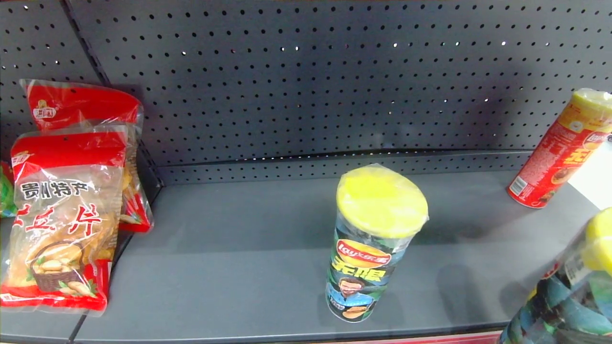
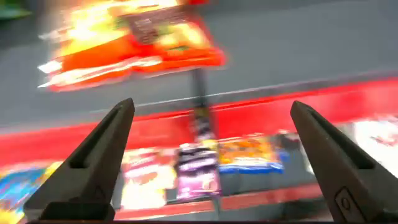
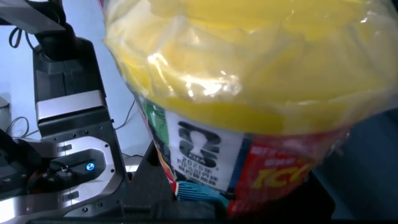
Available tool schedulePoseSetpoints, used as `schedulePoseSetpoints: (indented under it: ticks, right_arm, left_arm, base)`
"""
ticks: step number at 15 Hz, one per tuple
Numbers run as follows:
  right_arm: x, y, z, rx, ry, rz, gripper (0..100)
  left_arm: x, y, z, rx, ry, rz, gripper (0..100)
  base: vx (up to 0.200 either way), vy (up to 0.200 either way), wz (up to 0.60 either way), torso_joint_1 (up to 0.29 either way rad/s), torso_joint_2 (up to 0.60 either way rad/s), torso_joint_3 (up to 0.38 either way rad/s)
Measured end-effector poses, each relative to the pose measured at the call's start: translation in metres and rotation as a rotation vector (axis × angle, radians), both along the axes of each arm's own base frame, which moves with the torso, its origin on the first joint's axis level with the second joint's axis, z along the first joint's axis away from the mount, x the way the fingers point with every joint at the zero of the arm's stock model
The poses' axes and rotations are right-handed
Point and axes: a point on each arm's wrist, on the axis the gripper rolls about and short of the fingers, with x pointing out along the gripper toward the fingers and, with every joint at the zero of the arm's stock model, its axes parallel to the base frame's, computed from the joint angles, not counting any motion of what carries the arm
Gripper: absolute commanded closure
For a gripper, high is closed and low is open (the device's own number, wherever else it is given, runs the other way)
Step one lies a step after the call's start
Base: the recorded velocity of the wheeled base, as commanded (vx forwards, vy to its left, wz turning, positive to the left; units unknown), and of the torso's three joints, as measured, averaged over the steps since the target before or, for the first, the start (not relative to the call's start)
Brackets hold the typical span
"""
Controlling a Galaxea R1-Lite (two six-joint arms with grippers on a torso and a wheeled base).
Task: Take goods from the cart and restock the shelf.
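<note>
Nearest, a yellow-lidded can [image 1: 559,296] is leaning right of the upright green can [image 1: 370,243], the right gripper holding the leaning can, the left gripper [image 2: 211,104] gaping empty.

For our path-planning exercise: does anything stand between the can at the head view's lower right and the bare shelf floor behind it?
Nothing visible does. The lower-right can faces bare shelf; the green can stands to its left, and the red can is farther back.

The left gripper [image 2: 212,104] has two dark grey wedge fingers [image 2: 93,162] tapering to blunt tips. One bears a small oval mark.
</note>
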Motion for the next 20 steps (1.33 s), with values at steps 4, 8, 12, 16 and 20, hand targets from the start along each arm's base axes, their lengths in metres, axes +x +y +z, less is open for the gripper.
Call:
schedulePoseSetpoints:
  ticks: [4, 8, 12, 16, 20]
  right_arm:
    - [-0.001, -0.001, -0.001, 0.002, 0.004, -0.004, 100]
    - [0.0, -0.001, 0.001, 0.006, 0.002, -0.015, 100]
    - [0.005, 0.003, 0.002, -0.002, 0.012, -0.016, 100]
    - [0.008, 0.004, 0.007, 0.006, 0.009, -0.027, 100]
    - [0.02, 0.007, 0.015, 0.095, 0.096, -0.195, 100]
  left_arm:
    - [-0.002, 0.001, -0.002, 0.022, -0.064, 0.008, 0]
    - [0.0, 0.0, -0.009, 0.043, -0.152, -0.064, 0]
    - [-0.001, 0.003, -0.011, 0.024, -0.164, 0.042, 0]
    - [-0.001, 0.002, -0.011, -0.018, -0.167, 0.0, 0]
    - [-0.001, 0.002, -0.011, -0.022, -0.168, 0.001, 0]
  base:
    - [0.0, 0.0, 0.0, 0.0, 0.0, 0.0]
    - [0.0, 0.0, 0.0, 0.0, 0.0, 0.0]
    - [0.0, 0.0, 0.0, 0.0, 0.0, 0.0]
    - [0.0, 0.0, 0.0, 0.0, 0.0, 0.0]
    - [0.0, 0.0, 0.0, 0.0, 0.0, 0.0]
